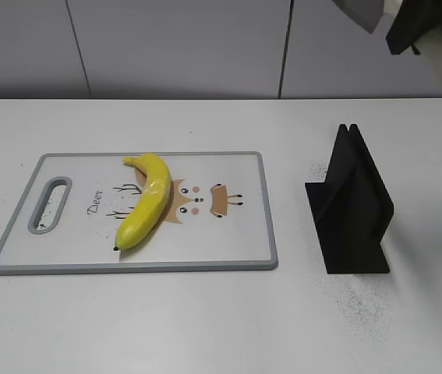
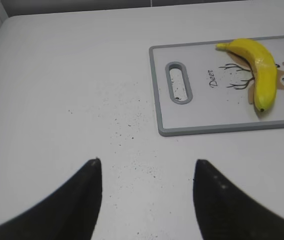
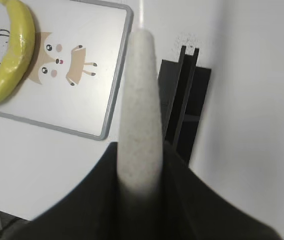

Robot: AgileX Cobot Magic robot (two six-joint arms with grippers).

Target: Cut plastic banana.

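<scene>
Knife's out of the stand, cut not started yet

Right gripper (image 3: 139,165) is clamped on the knife (image 3: 139,100), raised above the black stand (image 1: 353,206). Plastic banana (image 1: 146,202) lies on the cutting board (image 1: 252,257), left of the stand. Next: bring the blade over its middle. Left gripper (image 2: 147,172) hovers with jaws apart, holding nothing.

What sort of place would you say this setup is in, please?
Probably a robot test bench staged as a kitchen counter: a plain white table holds a cartoon-deer cutting board, a plastic banana and a black knife stand.
</scene>
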